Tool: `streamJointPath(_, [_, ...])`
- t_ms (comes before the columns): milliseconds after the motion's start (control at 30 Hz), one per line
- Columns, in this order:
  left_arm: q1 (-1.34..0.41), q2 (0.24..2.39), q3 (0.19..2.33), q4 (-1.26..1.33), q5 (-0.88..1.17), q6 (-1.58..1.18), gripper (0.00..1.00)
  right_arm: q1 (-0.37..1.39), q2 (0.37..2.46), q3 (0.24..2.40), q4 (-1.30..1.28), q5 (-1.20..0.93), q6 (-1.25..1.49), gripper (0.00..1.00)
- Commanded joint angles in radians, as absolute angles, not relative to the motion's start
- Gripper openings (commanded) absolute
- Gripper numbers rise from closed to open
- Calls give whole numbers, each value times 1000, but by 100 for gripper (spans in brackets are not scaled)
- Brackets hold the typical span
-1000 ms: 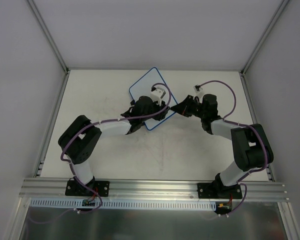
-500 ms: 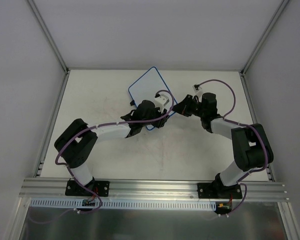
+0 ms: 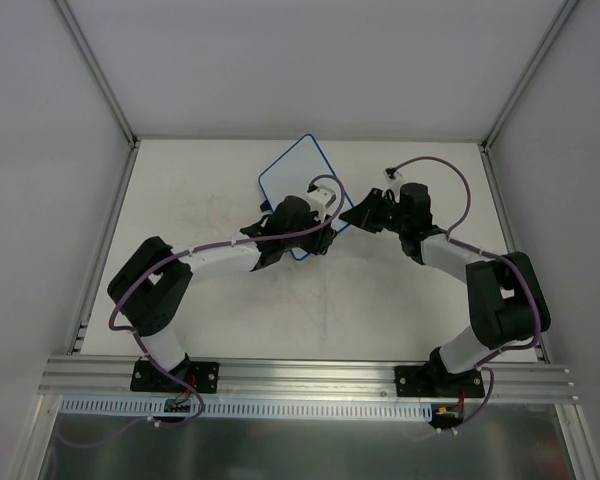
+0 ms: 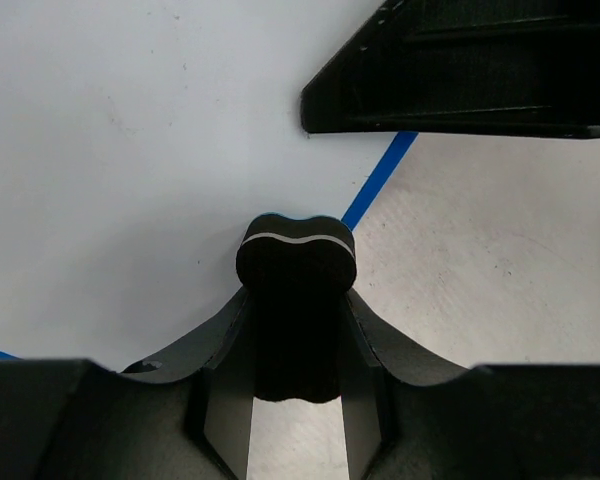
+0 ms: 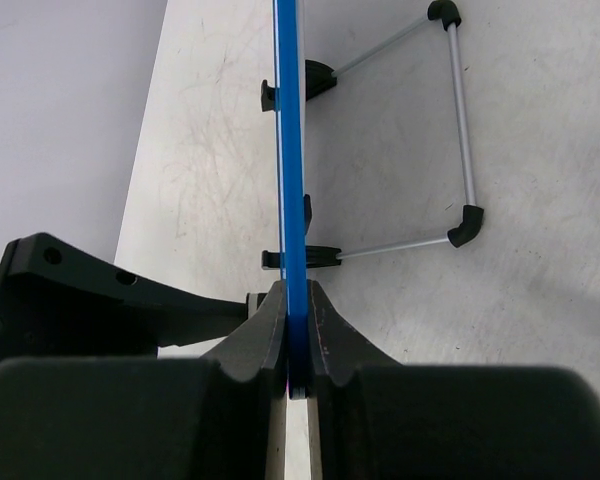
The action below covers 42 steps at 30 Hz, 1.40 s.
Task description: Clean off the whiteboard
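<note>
The whiteboard [image 3: 292, 177], white with a thin blue rim, lies tilted at the table's back middle. My right gripper [image 3: 346, 222] is shut on its blue edge [image 5: 290, 150], seen edge-on in the right wrist view, its wire stand with black feet [image 5: 460, 130] behind it. My left gripper [image 3: 315, 235] is shut on a small black eraser [image 4: 296, 290], which rests at the board's blue rim [image 4: 378, 180], at the white face [image 4: 130, 150]. The right gripper's finger [image 4: 460, 70] shows at the top of the left wrist view. No scribbles show.
The table [image 3: 200, 200] is white and scuffed, with grey walls on three sides and a metal rail [image 3: 310, 375] along the near edge. Both arm bases sit at that rail.
My left gripper with the eraser slid right and nearer across the board towards its lower right edge, then held there. The right gripper kept its hold on the board's edge.
</note>
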<state>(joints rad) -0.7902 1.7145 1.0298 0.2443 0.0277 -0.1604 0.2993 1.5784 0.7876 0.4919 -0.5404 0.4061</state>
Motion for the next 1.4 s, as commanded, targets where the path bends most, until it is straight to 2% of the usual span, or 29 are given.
streamJointPath(0, [-732,1764,996,43,116,-218,0,339,1552,808,410,-506,341,0])
streamJointPath(300, [-638,1738,969,5,94,-314,0,337,1563,811,410,-515,339,0])
streamJointPath(700, [-617,1686,1012,0,69,-299,0,337,1566,813,410,-518,337,0])
streamJointPath(1367, [-649,1815,1339,71,179,-68,0,342,1580,824,410,-540,345,0])
